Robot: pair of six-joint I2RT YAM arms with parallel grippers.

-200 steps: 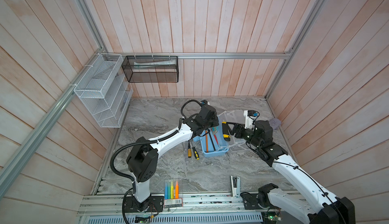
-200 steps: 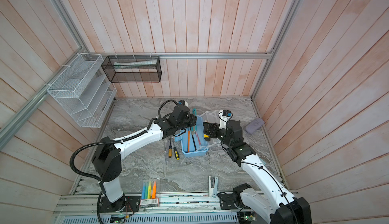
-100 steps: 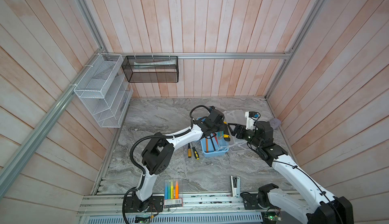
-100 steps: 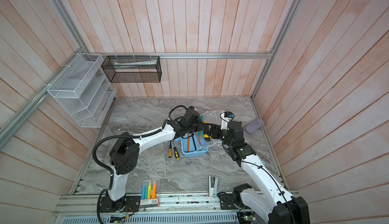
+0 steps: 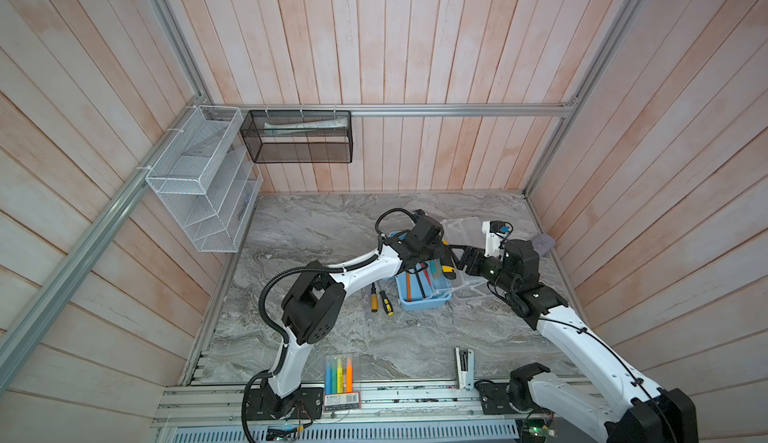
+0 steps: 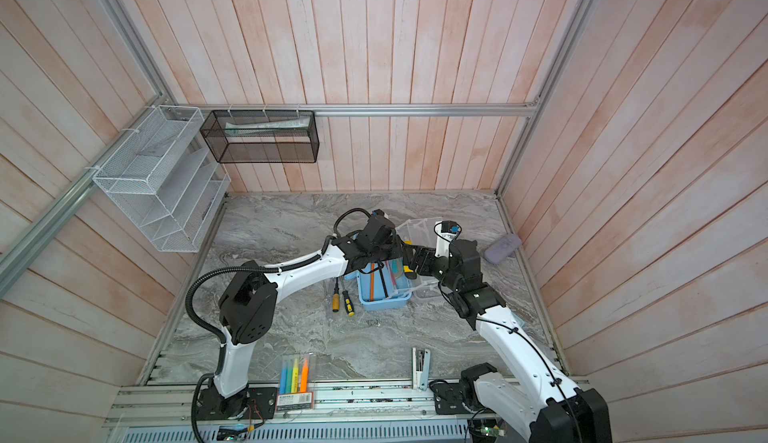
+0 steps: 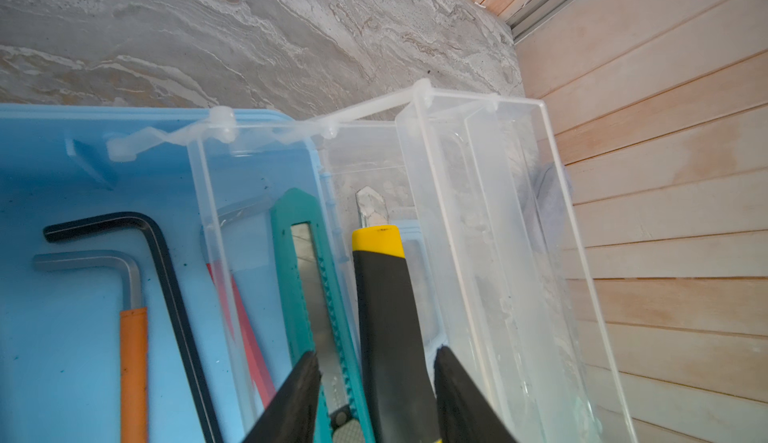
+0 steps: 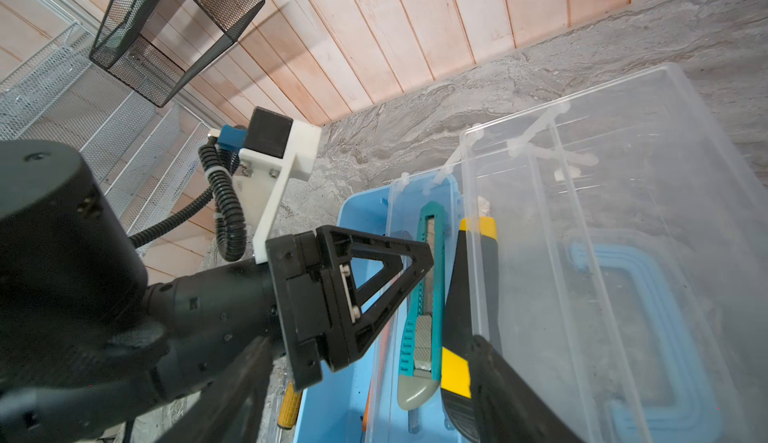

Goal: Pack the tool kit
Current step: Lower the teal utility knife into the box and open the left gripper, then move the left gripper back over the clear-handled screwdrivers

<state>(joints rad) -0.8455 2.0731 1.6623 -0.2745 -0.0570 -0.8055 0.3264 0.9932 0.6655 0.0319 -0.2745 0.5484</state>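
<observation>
Over the blue tool box [image 5: 419, 304], left hand [image 7: 376, 353] frees the utility knife [image 7: 382, 287].
Jaws just parted around it; right hand [image 5: 459, 256] gapes empty. Two screwdrivers [image 5: 387, 304] wait outside.

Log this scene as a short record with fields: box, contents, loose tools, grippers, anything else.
box: blue box, clear lid swung open to its side
contents: two hex keys; teal knife in a clear tray
left gripper: open, jaws either side of the yellow-black knife at the box's lid-side edge
right gripper: open, close to that knife's tail end
loose tools: two screwdrivers on the table beside the box
other: highlighter pack, stapler
</observation>
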